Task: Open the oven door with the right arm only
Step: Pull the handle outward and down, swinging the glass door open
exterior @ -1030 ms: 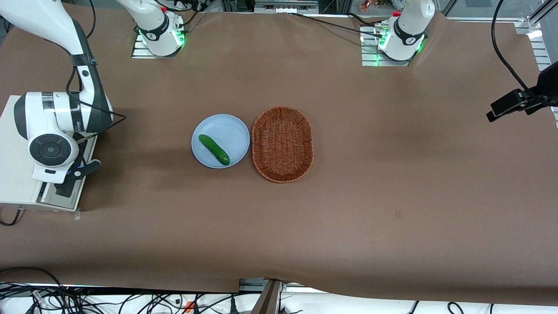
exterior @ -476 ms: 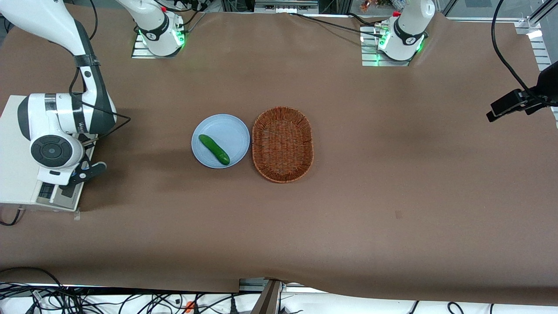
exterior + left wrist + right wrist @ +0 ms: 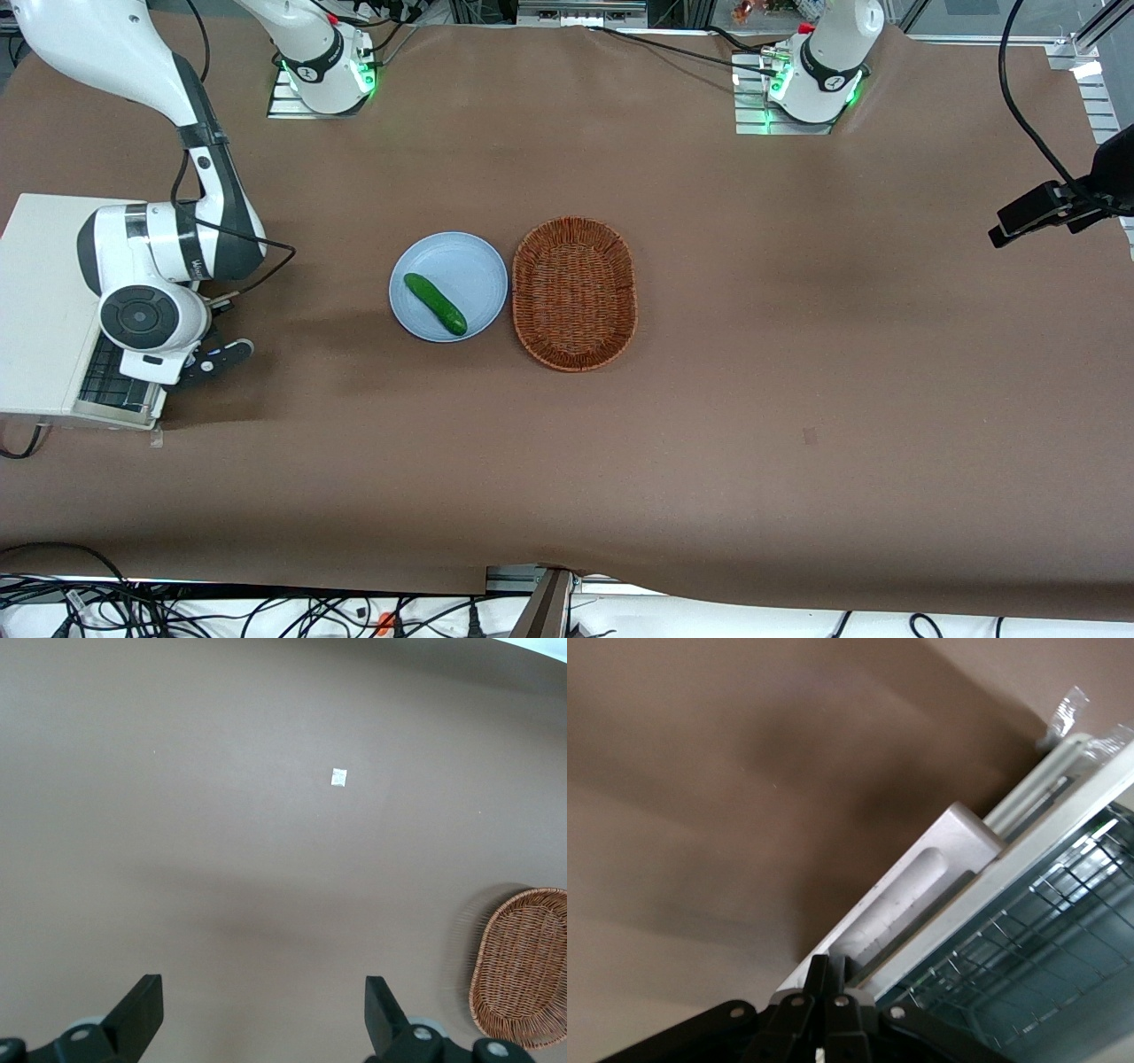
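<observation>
The cream-white toaster oven (image 3: pixel 40 292) stands at the working arm's end of the table. Its oven door (image 3: pixel 111 390) hangs partly open, tilted outward, and the wire rack shows through the dark glass (image 3: pixel 1036 939). The silver bar handle (image 3: pixel 908 899) runs along the door's free edge. My right arm (image 3: pixel 146 266) reaches over the door. Its gripper (image 3: pixel 182 374) is shut, with its two fingertips (image 3: pixel 830 967) pressed together against one end of the handle and nothing between them.
A light blue plate (image 3: pixel 469 266) with a green cucumber (image 3: pixel 435 303) lies mid-table, beside an oval wicker basket (image 3: pixel 574 292). My parked left arm's black gripper hangs over its end of the table. Both arm bases (image 3: pixel 323 66) stand at the edge farthest from the front camera.
My right arm has moved away from the oven toward the middle of the table. The door has swung further outward with it, and more of the glass shows.
</observation>
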`<state>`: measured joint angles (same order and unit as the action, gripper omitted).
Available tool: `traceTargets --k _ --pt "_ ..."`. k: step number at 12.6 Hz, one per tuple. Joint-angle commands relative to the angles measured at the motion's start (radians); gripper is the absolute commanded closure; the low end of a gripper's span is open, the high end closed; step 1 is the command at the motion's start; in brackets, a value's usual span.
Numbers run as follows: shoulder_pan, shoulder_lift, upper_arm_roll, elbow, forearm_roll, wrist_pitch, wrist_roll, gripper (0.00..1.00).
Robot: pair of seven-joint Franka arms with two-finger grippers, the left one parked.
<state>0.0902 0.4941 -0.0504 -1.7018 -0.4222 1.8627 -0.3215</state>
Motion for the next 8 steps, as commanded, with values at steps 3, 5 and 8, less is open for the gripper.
traceTargets --k 3,5,8 --pt "-0.036 0.092 -0.028 0.005 0.043 0.095 -0.005 1.00" --pt "-0.036 0.100 -0.028 0.007 0.085 0.099 -0.005 1.00" --pt "-0.044 0.113 -0.028 0.007 0.120 0.116 -0.007 1.00"
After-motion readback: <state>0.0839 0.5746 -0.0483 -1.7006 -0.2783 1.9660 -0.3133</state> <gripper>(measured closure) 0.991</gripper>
